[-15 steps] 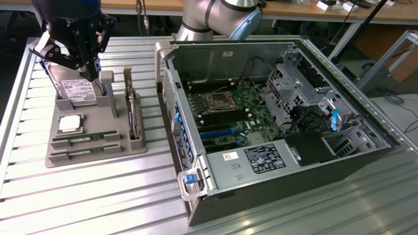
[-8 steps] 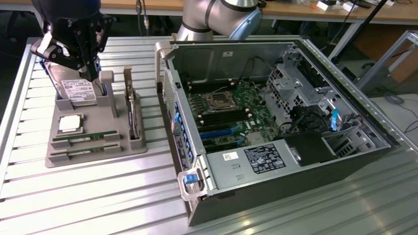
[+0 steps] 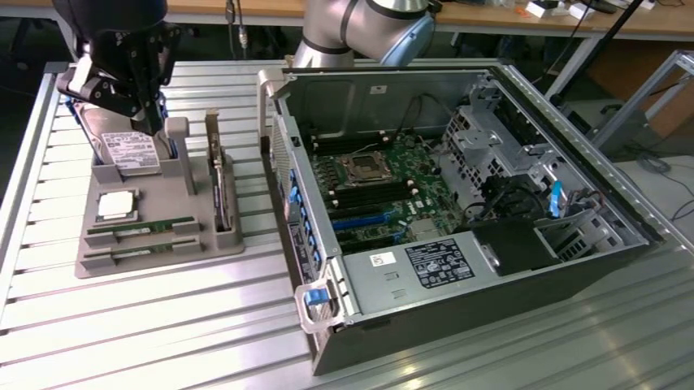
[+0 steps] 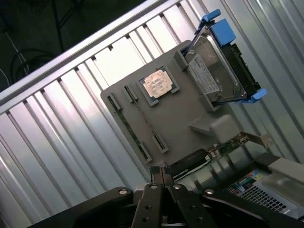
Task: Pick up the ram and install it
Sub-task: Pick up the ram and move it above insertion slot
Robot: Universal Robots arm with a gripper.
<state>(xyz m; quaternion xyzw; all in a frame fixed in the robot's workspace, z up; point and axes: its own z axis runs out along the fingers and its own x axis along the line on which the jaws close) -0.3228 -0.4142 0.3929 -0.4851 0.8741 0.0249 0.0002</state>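
Two ram sticks [image 3: 141, 227] in gray holder [image 3: 190, 207]; white drive label [image 3: 128, 151] seemingly illegible.

Shiny ribbed metal table [image 3: 162, 325]

Exterior view: high, angled down at grey plastic parts holder [image 3: 174, 199]. Wrist view: above same holder, nearer; both share it.
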